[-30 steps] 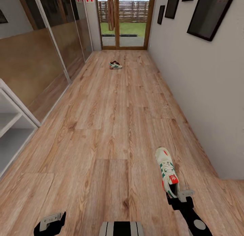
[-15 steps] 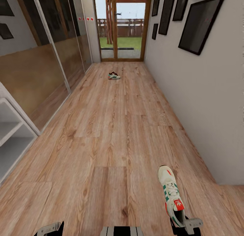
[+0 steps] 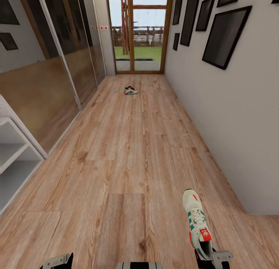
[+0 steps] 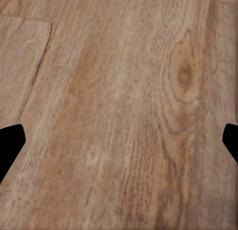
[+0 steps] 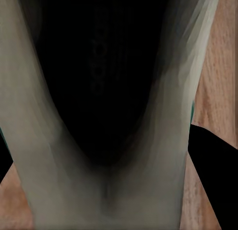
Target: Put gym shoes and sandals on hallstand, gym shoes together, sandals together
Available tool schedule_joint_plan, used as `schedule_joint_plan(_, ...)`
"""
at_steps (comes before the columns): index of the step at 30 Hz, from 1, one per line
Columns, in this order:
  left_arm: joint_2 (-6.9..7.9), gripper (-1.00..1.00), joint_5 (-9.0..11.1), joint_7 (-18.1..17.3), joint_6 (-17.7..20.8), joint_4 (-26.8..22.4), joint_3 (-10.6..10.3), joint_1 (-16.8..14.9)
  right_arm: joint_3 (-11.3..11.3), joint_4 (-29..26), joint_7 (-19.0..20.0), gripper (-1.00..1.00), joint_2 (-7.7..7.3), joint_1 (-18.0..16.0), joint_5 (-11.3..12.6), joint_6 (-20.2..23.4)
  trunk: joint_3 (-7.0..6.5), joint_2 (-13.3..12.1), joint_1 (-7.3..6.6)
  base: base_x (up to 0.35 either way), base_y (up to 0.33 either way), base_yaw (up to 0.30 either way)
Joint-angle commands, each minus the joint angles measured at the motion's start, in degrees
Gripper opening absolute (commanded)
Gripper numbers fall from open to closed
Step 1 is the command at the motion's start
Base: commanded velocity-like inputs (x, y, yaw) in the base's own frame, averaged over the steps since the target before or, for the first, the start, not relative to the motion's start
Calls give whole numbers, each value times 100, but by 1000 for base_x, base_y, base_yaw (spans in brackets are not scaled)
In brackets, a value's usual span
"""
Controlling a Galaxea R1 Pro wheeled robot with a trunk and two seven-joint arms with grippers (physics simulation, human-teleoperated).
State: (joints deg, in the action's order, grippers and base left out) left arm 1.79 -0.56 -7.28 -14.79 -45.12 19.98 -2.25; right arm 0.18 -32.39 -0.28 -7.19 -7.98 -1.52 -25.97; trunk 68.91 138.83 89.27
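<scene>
Corridor floor (image 3: pixel 128 153) of wood-grain planks, running toward the glass door (image 3: pixel 141 33), framed pictures (image 3: pixel 226 33) on the wall at right. White shelving (image 3: pixel 13 153) at the left edge, probably the rack or a plain unit; cannot tell which. Near gym shoe (image 3: pixel 198 224) held off the planks, toe forward, heel pinched by the right tool (image 3: pixel 213 258), evidently clamped at the collar so the sole hangs free for carrying; shoe opening (image 5: pixel 104 76) close up in the right wrist view. Far gym shoe (image 3: pixel 130 90) lying near the door, waiting. Left tool (image 4: pixel 119 145) spread wide, empty, hanging over bare floor.
</scene>
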Motion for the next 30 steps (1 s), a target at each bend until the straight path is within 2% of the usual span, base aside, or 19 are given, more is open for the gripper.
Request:
schedule_joint_plan(1,-4,100,-6,-46,-15,4,24,-4,2,6,-8,-100,-1,-2,-16,-16,-22,-40,-24,0,0,0)
schedule_joint_plan(7,-17,100,-6,-46,-10,4,19,-4,5,31,-8,-100,1,-2,-21,-15,-179,-281,-155,0,0,7)
schedule_joint_plan(23,-38,100,3,-54,-15,4,15,5,8,48,-8,-100,7,-2,-23,-14,-310,-281,-155,0,-4,132)
schedule_joint_plan(30,-47,100,3,-38,-15,-5,15,5,8,48,-8,-100,7,-2,-23,-14,-361,-281,-155,-1,-198,180)
